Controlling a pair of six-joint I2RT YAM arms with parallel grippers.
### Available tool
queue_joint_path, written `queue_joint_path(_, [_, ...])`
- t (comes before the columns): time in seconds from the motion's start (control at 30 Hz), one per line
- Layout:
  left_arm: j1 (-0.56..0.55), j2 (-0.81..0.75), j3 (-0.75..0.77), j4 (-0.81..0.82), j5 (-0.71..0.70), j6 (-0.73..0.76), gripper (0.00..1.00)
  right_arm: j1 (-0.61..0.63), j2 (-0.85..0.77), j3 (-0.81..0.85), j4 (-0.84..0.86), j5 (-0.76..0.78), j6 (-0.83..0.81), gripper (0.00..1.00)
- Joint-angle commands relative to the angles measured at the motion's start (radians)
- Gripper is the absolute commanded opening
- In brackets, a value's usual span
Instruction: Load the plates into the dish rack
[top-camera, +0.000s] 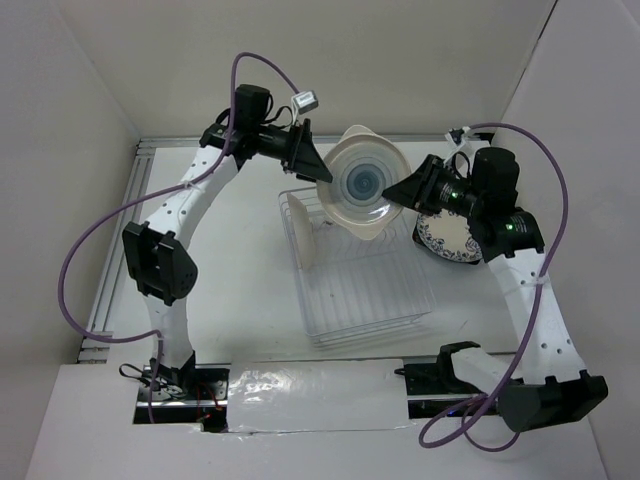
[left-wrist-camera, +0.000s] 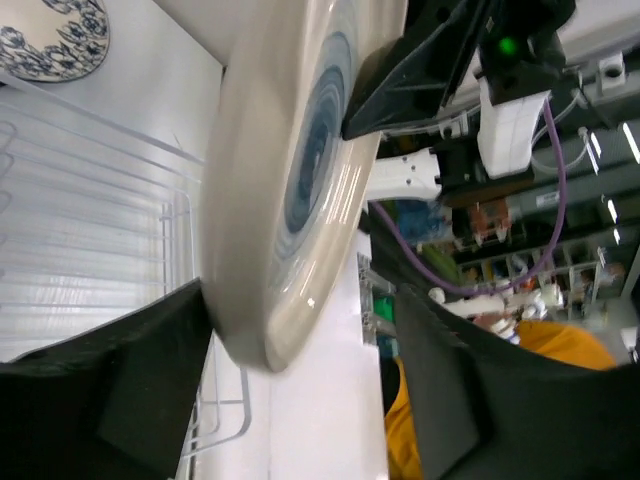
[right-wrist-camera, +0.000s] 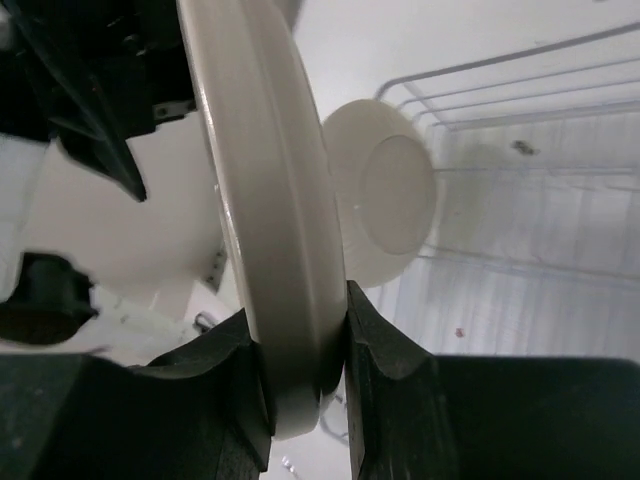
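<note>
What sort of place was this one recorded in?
Probably a robotics lab bench, not a kitchen: plain white walls box in the white table, and cluttered equipment shelves show beyond it.

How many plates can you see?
3. A blue-centred plate is up in the right pincer. A cream plate stands in the rack. A flowery plate lies on the table by the right arm. More may be hidden.

I see the blue-centred white plate (top-camera: 362, 190) held up, tilted, between my two grippers: left gripper (top-camera: 322, 172) at its left rim, right gripper (top-camera: 393, 192) at its right. The wire dish rack (top-camera: 360, 290) lies beneath them, and a cream plate with a dark floral rim lies on the table below the right gripper.
</note>
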Motion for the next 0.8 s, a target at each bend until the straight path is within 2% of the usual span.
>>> queue_joint_path(0.0, [0.03,-0.053,0.03,-0.041,0.009,0.003,0.85,0.021,-0.053,0.144,-0.072,0.293,-0.063,0.0])
queue_joint_path(0.13, [0.101,-0.134,0.016,-0.145,-0.182,0.039,0.85,0.109,-0.023,0.267,-0.25,0.549,-0.117,0.0])
queue_joint_path(0.17, [0.126,-0.159,-0.001,-0.161,-0.271,0.045,0.85,0.173,-0.013,0.322,-0.277,0.669,-0.135,0.0])
queue_joint_path(0.23, [0.192,-0.231,-0.035,-0.184,-0.348,0.057,0.85,0.239,0.022,0.38,-0.356,0.789,-0.151,0.0])
queue_joint_path(0.27, [0.21,-0.248,-0.036,-0.219,-0.437,0.06,0.84,0.302,0.033,0.396,-0.377,0.899,-0.152,0.0])
queue_joint_path(0.37, [0.269,-0.306,-0.022,-0.283,-0.563,0.08,0.83,0.414,0.1,0.43,-0.449,1.076,-0.148,0.0])
queue_joint_path(0.6, [0.347,-0.342,-0.033,-0.333,-0.657,0.077,0.83,0.626,0.275,0.526,-0.571,1.365,-0.025,0.0])
queue_joint_path(0.77, [0.402,-0.351,-0.039,-0.339,-0.661,0.079,0.83,0.715,0.355,0.551,-0.578,1.388,0.024,0.0])
